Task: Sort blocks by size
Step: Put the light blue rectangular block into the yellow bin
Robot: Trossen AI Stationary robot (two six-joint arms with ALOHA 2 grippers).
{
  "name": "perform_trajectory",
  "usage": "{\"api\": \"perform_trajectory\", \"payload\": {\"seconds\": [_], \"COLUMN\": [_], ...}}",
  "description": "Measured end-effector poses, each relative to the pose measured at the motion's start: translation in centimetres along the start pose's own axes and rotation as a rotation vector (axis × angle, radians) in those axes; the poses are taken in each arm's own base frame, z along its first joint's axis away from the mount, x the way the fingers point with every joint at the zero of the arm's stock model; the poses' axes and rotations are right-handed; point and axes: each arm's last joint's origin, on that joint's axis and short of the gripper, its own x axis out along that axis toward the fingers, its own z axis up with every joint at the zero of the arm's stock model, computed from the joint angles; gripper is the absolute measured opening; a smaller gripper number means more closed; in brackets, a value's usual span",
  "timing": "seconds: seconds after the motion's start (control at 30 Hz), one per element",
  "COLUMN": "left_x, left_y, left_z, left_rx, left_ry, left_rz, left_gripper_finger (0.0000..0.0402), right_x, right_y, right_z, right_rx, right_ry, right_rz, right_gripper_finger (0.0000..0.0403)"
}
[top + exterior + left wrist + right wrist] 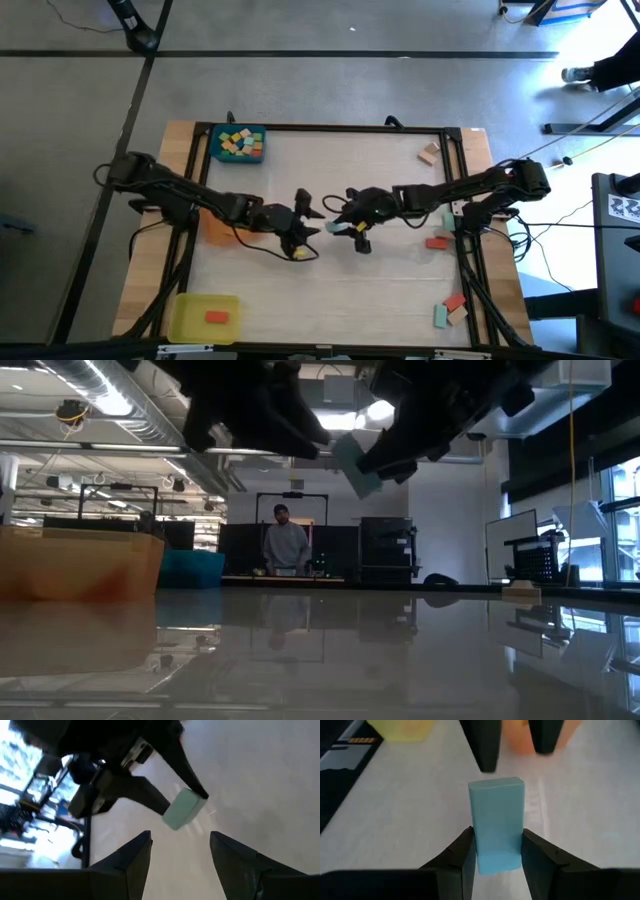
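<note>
At the near edge of the table (330, 290) the yellow tray (203, 317) on the left holds one red block (216, 317). On the near right, a red and a teal block (449, 310) lie loose, not yet sorted.

In the middle, the two arms meet above the surface. The right gripper (340, 228) pinches a pale teal block (496, 822) between its fingers, held clear of the table, as the low view shows (358, 466). The left gripper (180, 852) faces it from just beside, fingers spread and empty. This looks like a handover, with the left about to receive the block. Something yellow (299, 254) shows under the left gripper; what it is cannot be told. The orange tray (218, 230) lies partly under the left arm, its contents hidden. A red block (437, 242) sits loose near the right arm.

At the far left, the blue tray (238, 143) already holds a heap of small blocks (240, 144). At the far right a pinkish block (429, 153) waits.

The sorting appears well along: several blocks are placed, one is in hand, and about seven remain.
</note>
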Motion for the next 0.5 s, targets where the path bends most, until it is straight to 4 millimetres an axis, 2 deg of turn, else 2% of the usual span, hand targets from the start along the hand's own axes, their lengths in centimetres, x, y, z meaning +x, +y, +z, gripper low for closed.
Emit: {"api": "perform_trajectory", "payload": {"seconds": [0.33,0.5], "left_x": [1.6,2.5], "left_y": [-0.5,-0.9], "left_z": [0.4,-0.2], "left_rx": [0.119,0.17], "left_ry": [-0.048,-0.016], "left_rz": [0.039,0.012], "left_gripper_finger": [0.0192,0.0192], "right_x": [0.8,1.7], "right_y": [-0.2,-0.3], "right_z": [-0.3,-0.5], "right_rx": [-0.017,-0.042], "right_ry": [-0.001,-0.004], "right_rz": [0.016,0.017], "right_gripper_finger": [0.013,0.013]}}
